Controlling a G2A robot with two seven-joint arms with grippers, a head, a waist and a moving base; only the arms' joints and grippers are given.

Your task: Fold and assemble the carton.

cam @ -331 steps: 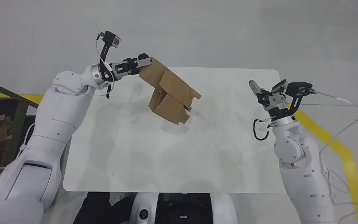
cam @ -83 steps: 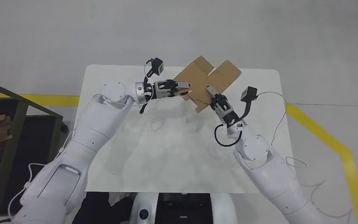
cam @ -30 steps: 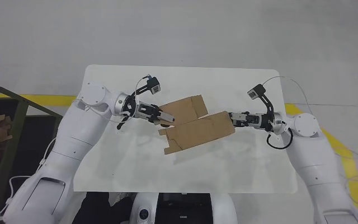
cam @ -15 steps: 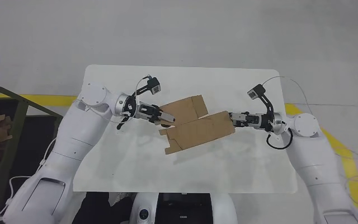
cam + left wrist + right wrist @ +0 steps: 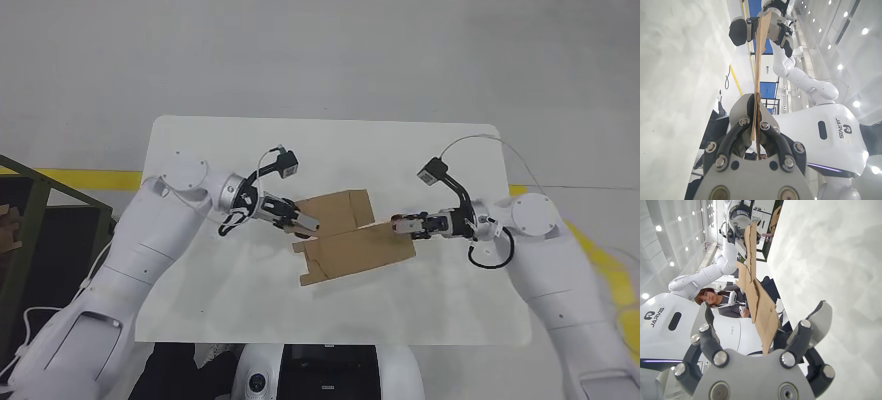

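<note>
A flattened brown carton (image 5: 350, 245) hangs just above the middle of the white table (image 5: 200, 300), stretched between my two arms. My left gripper (image 5: 298, 224) is shut on the carton's left edge; in the left wrist view the cardboard (image 5: 758, 75) runs edge-on out of the clamped left gripper (image 5: 754, 98). My right gripper (image 5: 402, 223) is at the carton's right edge. The right wrist view shows the right gripper (image 5: 763, 310) open, its fingers spread wide on either side of the carton's edge (image 5: 761, 306) without pressing on it.
The table's front half and both back corners are bare. A dark green frame (image 5: 20, 200) stands on the floor off the table's left side, and a yellow floor line (image 5: 80, 178) runs behind it.
The carton has shifted a little toward the table's front. My right gripper has moved in to the left along the carton's right edge. My left gripper has moved slightly right, still clamped.
</note>
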